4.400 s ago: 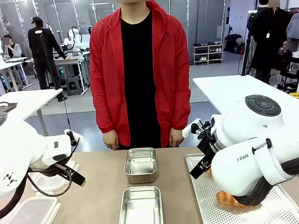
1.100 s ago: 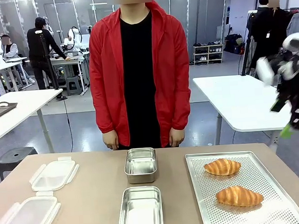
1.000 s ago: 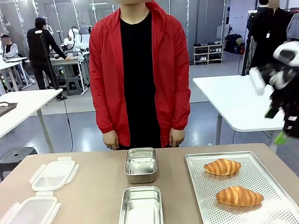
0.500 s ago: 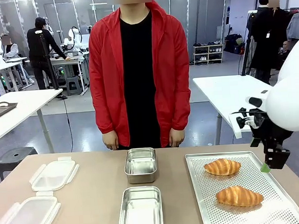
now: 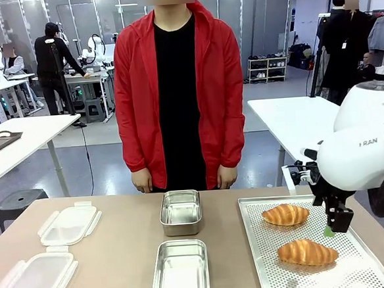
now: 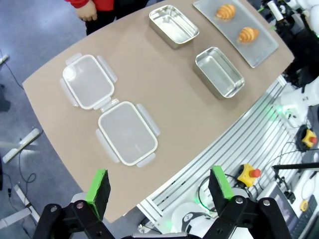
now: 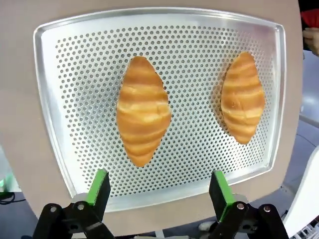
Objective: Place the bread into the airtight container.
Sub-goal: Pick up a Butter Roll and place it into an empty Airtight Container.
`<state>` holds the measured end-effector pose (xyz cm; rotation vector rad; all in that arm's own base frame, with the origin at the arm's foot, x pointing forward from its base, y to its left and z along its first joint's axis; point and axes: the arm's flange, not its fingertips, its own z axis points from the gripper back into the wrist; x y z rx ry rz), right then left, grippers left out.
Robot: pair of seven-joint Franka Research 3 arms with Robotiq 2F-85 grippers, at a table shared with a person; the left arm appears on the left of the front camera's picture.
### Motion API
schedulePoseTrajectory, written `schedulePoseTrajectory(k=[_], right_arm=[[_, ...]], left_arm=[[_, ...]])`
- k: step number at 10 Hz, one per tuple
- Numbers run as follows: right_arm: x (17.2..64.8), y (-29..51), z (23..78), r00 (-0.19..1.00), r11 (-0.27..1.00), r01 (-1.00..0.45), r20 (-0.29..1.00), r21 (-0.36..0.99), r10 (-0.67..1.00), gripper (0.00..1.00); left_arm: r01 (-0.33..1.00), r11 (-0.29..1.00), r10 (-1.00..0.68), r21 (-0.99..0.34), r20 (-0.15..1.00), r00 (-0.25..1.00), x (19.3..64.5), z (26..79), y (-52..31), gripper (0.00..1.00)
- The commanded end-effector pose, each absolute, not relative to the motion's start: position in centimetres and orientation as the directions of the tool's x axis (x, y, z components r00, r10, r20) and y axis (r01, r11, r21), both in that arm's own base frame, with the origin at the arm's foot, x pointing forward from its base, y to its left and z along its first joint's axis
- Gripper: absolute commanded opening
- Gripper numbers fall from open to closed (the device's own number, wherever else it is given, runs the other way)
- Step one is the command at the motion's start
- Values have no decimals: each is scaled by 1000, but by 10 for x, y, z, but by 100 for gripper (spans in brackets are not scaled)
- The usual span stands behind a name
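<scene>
at the desk's (image 5: 127,254) right end a perforated tray (image 5: 267,270) carries the bread: the far croissant (image 5: 285,214) and the near croissant (image 5: 307,252), lying apart, neither in a container. the right fingers (image 5: 335,218) hang above the tray's right side and point down, near both croissants and touching neither. from the right wrist, looking straight down, the two green pads stand wide apart with nothing between them but the tray below. one croissant lies roughly in line with the gap and the other off to one side.

two steel tins sit in the middle of the desk, one behind the other and just apart: the far tin (image 5: 181,212) and the near tin (image 5: 180,270), both bare inside. two clear plastic lids with clip flaps lie flat on the desk's left part, the far lid (image 5: 69,224) and the near lid (image 5: 33,281), just beside each other.

the left fingers (image 6: 99,183) are high over the robot's side of the desk, looking down on all of it. their pads are spread apart and hold nothing.

a person (image 5: 178,92) in a red jacket stands at the far edge, hands (image 5: 142,180) hanging down behind the desk.
</scene>
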<state>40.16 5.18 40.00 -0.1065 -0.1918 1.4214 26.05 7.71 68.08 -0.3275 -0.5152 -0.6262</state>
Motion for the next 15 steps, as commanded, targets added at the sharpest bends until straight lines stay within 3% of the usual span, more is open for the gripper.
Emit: schedulePoseTrajectory(k=[1, 7, 15], right_arm=[[387, 57, 371, 177, 182, -962, 44, -202, 983, 100], [389, 64, 331, 209, 207, -971, -5, -116, 978, 100], [400, 70, 295, 245, 249, -966, 50, -74, 968, 100]], left_arm=[[641, 756, -481, -133, 552, 681, 260, 682, 77, 100], [641, 756, -481, -133, 552, 681, 260, 682, 77, 100], [641, 756, -481, -133, 552, 681, 260, 682, 77, 100]])
